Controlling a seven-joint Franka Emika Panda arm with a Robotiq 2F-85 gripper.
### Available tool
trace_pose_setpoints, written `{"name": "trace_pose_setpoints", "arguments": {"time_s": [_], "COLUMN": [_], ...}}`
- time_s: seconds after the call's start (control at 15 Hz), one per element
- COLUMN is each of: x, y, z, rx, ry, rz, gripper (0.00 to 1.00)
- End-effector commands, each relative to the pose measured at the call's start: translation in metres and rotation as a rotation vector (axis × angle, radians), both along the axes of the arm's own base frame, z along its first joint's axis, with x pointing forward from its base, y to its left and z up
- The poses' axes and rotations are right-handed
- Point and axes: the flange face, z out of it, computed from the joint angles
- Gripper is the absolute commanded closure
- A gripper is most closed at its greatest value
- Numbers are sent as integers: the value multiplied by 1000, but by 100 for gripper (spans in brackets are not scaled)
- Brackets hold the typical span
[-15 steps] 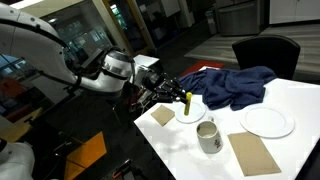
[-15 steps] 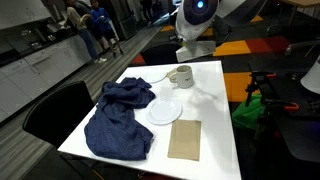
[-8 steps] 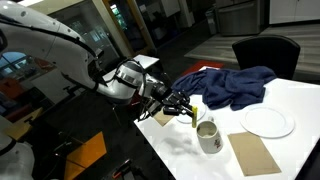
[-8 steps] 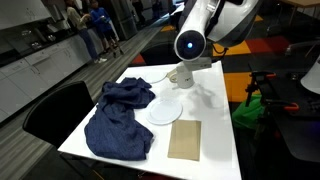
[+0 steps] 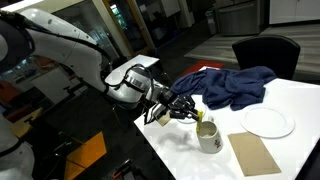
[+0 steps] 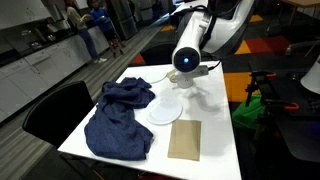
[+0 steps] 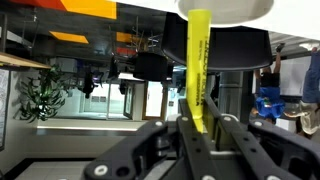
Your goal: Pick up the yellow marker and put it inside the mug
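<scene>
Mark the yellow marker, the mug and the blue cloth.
yellow marker (image 7: pixel 199 70), wrist view, middle of its barrel.
mug (image 5: pixel 210 140), in an exterior view, its side wall.
blue cloth (image 6: pixel 118 120), in an exterior view, middle of the heap.

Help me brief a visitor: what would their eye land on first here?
The yellow marker, pinched in the gripper, fills the wrist view, its tip over the mug. In both exterior views a crumpled blue cloth sprawls across the white table.
</scene>
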Motion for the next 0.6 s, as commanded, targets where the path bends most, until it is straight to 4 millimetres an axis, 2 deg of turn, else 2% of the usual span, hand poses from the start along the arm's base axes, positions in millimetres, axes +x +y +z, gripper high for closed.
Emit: {"name": "trace_pose_setpoints", "arguments": {"time_s": [0.0, 0.27, 0.53], "x": [13, 20, 25], "y": [-9, -25, -27], "z": [-3, -15, -31], "rx": [-14, 1, 9], "ry": [-35, -23, 2], "rz": [1, -20, -15], "gripper": [95, 95, 95]}}
